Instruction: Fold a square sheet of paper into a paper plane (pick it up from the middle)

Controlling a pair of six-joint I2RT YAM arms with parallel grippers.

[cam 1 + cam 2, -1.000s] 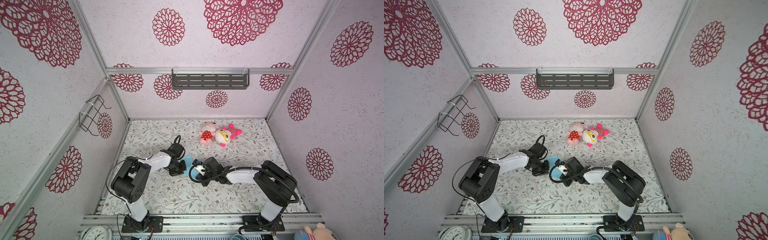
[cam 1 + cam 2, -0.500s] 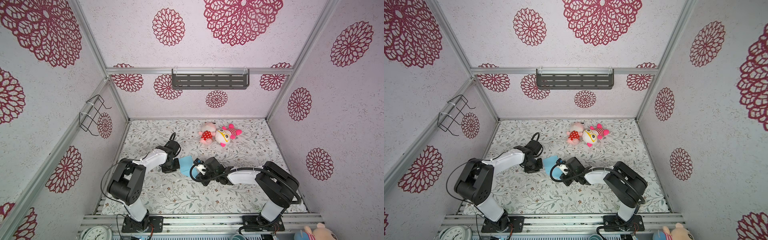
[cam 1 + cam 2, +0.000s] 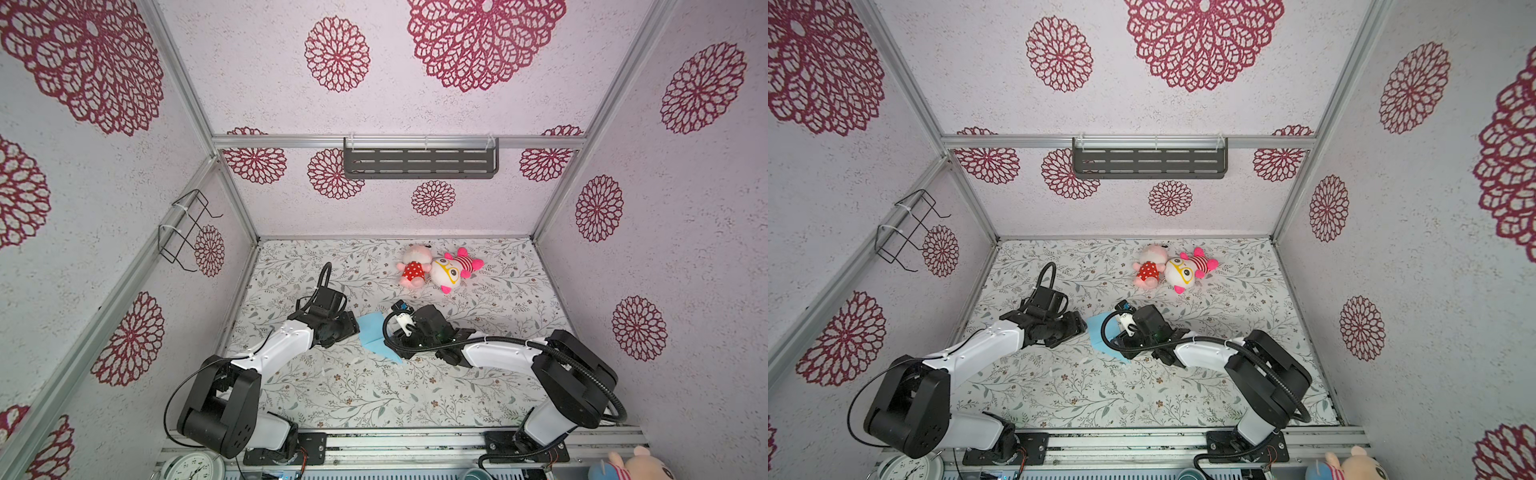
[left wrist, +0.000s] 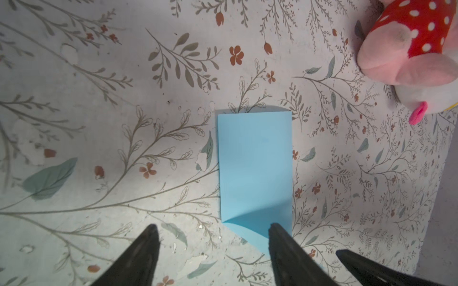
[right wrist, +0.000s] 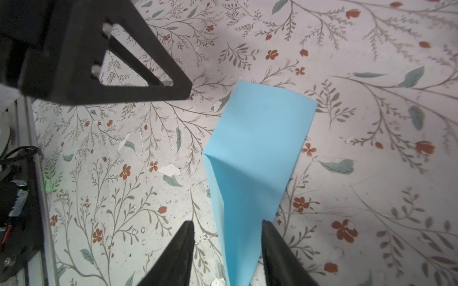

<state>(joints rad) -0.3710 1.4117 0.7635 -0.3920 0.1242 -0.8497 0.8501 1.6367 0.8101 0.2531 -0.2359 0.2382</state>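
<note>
Covering the whole floor, the floral table [image 3: 374, 395] carries everything. My left gripper [image 4: 212, 225] has its jaws wide apart. My right gripper [image 5: 228, 222] also stands parted, clamped on nothing. Two pink plush toys [image 3: 436, 270] lie touching near the back. The square sheet of paper [image 4: 255, 161], folded narrow, lies mid-table between my grippers, clear of both pairs of fingers.

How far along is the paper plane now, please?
Done: the paper lies on the table, folded to a narrow strip, with a slanted crease at one end. In hand: nothing; the left gripper and right gripper are both open. Left: the pointed nose and wings; no dart yet.
</note>
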